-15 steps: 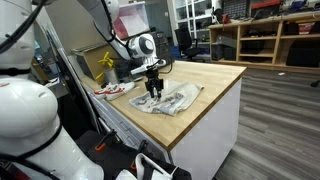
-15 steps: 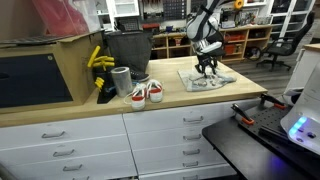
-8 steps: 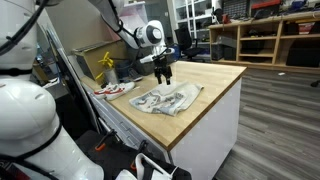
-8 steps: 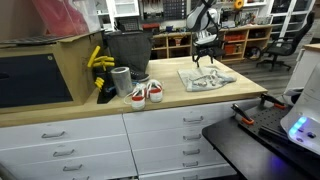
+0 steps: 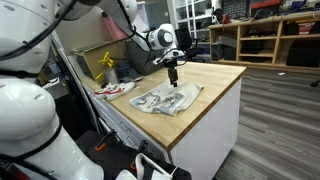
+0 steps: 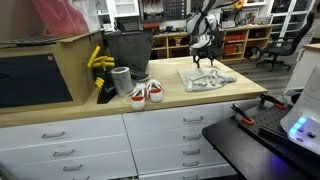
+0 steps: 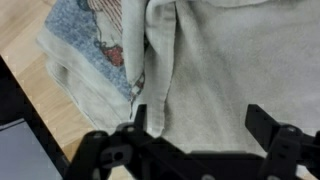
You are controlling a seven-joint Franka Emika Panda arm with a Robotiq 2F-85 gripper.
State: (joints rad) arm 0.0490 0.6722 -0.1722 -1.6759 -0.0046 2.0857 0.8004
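Wrist view shows the claw [image 7: 200,122] spread wide and empty above the crumpled grey cloth [image 7: 225,60], which lies on the wooden surface [image 6: 100,108] well right of the shoes [image 6: 146,93]; it seems to be moving between grasps, so any fresh pinch calls for descending onto a fold.

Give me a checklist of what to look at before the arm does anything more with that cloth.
1. Fingers open: ok, spread wide in the wrist view.
2. Nothing held: ok, gap between them empty.
3. Fingers off the cloth: ok, hovering above it in both exterior views.
4. Cloth smooth: not ok, rumpled.
5. Cloth fully on the table: ok.
6. Sneakers out of the way: ok, apart from cloth.
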